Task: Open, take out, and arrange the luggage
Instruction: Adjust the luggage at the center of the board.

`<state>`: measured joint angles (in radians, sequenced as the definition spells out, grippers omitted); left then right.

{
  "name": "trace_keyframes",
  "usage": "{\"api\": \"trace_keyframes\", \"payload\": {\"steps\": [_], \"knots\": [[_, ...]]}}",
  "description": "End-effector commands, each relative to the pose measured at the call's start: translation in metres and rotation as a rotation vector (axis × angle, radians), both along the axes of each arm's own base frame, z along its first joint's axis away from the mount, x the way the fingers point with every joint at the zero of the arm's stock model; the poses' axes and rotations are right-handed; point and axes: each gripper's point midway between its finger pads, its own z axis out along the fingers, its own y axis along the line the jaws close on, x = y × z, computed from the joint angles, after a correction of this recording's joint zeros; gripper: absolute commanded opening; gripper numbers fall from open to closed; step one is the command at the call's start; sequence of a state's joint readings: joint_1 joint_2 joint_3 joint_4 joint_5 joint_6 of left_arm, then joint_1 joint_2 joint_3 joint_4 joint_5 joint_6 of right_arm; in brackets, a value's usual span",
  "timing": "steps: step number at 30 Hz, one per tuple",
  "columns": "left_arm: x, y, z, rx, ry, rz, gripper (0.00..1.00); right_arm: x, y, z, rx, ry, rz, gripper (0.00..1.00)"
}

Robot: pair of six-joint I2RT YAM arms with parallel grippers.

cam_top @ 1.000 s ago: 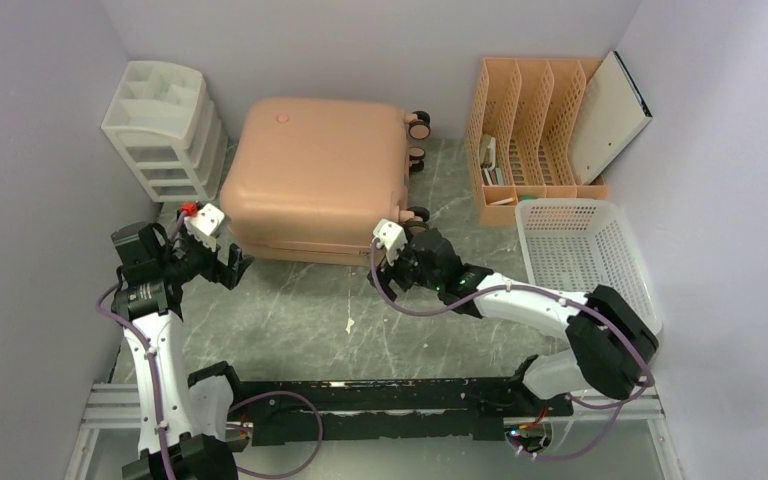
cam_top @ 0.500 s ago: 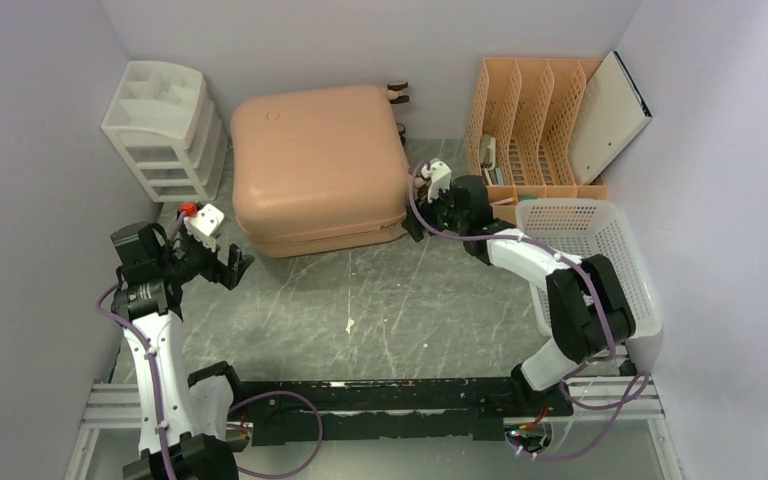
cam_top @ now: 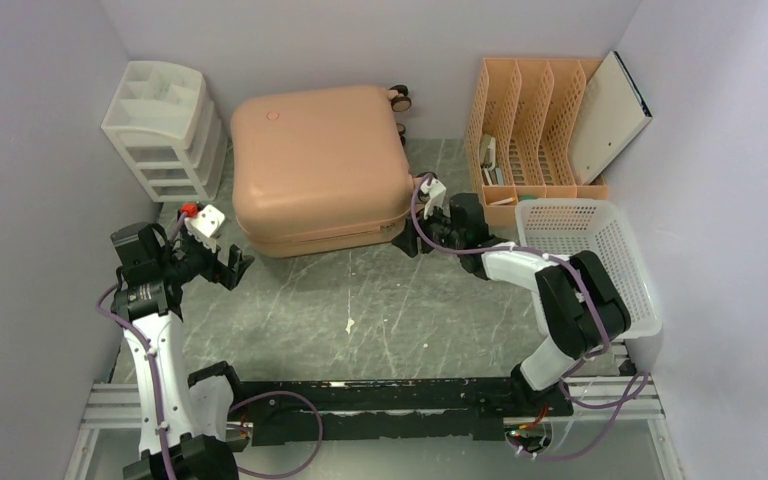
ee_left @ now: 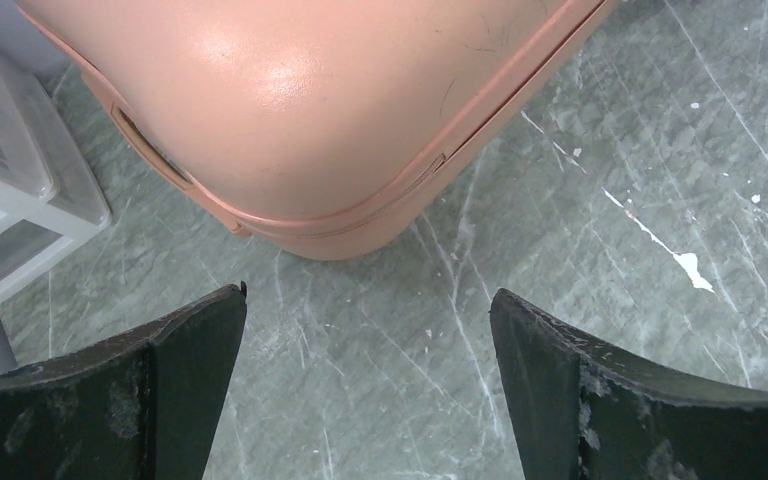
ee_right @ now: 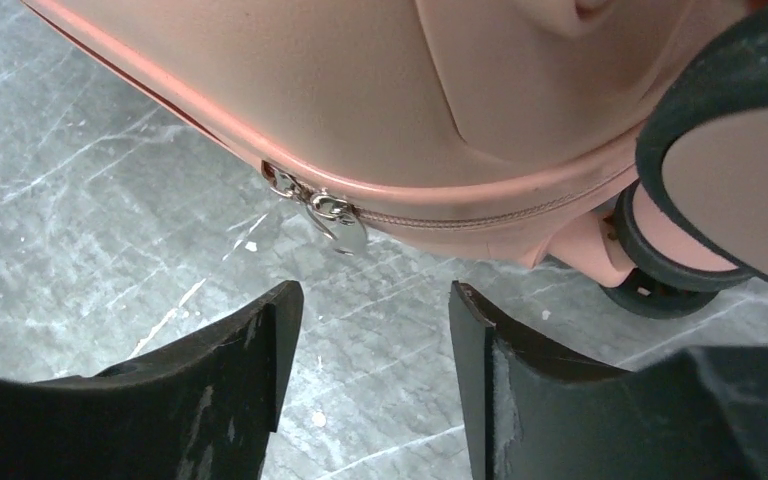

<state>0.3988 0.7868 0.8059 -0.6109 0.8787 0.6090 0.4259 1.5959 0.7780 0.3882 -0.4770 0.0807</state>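
The salmon-pink luggage [cam_top: 318,165] lies flat and closed at the back middle of the table, wheels at its far right. My left gripper [cam_top: 228,267] is open and empty, just off the case's near left corner [ee_left: 330,150]. My right gripper [cam_top: 407,238] is open and empty at the case's near right corner. In the right wrist view the silver zipper pulls [ee_right: 332,215] hang from the case's seam just beyond my fingertips [ee_right: 375,300], with a black wheel [ee_right: 660,260] to their right.
A white drawer unit [cam_top: 165,128] stands left of the case. An orange slotted file rack [cam_top: 535,125] with a white board stands at the back right. A white mesh basket [cam_top: 585,255] sits in front of it, beside my right arm.
The case was shoved back and turned, its wheels still along its right side. My right gripper swung from the near corner round to the case's right side, then drew slightly nearer. The left arm stayed put.
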Motion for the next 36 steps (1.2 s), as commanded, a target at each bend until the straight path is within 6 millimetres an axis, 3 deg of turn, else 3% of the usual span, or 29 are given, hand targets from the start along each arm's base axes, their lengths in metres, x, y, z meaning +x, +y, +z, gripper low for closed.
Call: {"api": "trace_keyframes", "payload": {"steps": [1,12,17,22,25,31,33,36], "knots": [[-0.002,-0.004,0.006,0.001,-0.030,-0.025,0.97,0.009,0.008,0.022,0.088,-0.054,-0.008,0.58],[-0.001,-0.002,0.006,0.001,-0.028,-0.016,0.97,0.017,0.004,0.016,0.106,-0.008,-0.116,0.46],[0.000,-0.001,0.005,0.000,-0.025,-0.011,0.97,0.027,0.011,0.023,0.127,-0.009,-0.170,0.42],[0.000,-0.001,0.004,-0.005,-0.017,-0.014,0.97,0.017,0.028,0.017,0.118,0.006,-0.154,0.44],[0.000,-0.001,0.004,-0.002,-0.024,-0.012,0.97,0.017,0.027,0.017,0.115,0.001,-0.196,0.43],[0.000,-0.001,0.003,-0.006,-0.015,-0.016,0.97,0.030,0.015,0.032,0.122,-0.045,-0.308,0.28],[0.000,-0.001,0.003,-0.004,-0.018,-0.015,0.97,0.027,0.019,0.030,0.131,-0.033,-0.287,0.30],[-0.001,-0.001,0.003,-0.001,-0.022,-0.012,0.97,0.019,0.024,0.029,0.161,-0.017,-0.217,0.46]]}}
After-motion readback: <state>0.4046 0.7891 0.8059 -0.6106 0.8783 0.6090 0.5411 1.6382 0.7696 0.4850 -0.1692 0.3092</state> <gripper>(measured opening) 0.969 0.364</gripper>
